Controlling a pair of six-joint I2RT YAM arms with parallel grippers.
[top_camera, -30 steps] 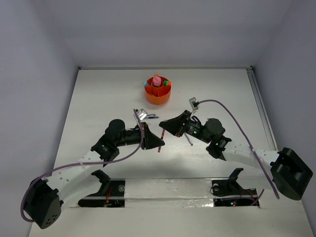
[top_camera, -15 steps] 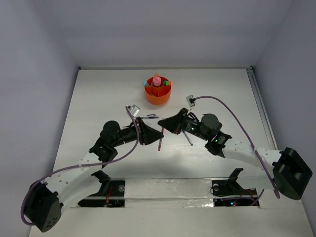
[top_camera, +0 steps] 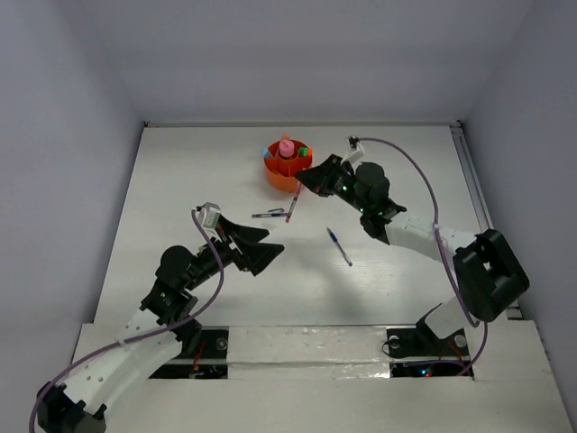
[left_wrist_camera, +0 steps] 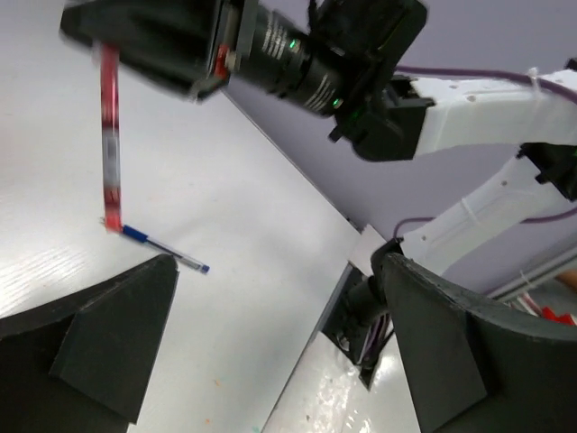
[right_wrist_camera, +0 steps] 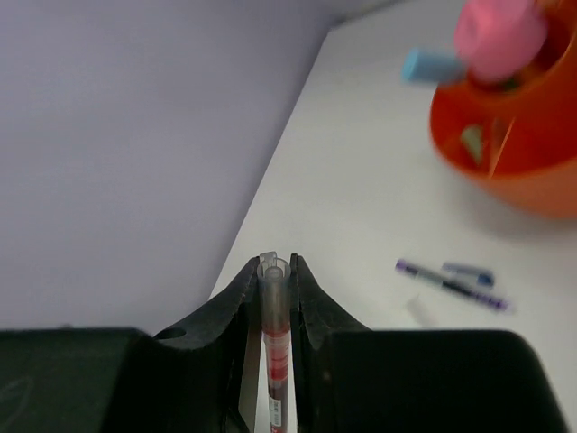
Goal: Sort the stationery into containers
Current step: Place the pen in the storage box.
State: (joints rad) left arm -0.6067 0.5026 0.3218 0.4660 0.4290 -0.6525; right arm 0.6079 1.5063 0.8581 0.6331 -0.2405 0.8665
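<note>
Top external, one cup [top_camera: 284, 180], one red pen [top_camera: 293, 204], two loose pens [top_camera: 269, 214] [top_camera: 339, 246]

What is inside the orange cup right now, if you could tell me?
A pink bottle-like piece stands in the orange cup, with a light-blue marker and a green piece beside it, between inner dividers. The cup's wall hides their lower ends and anything lying lower.
</note>
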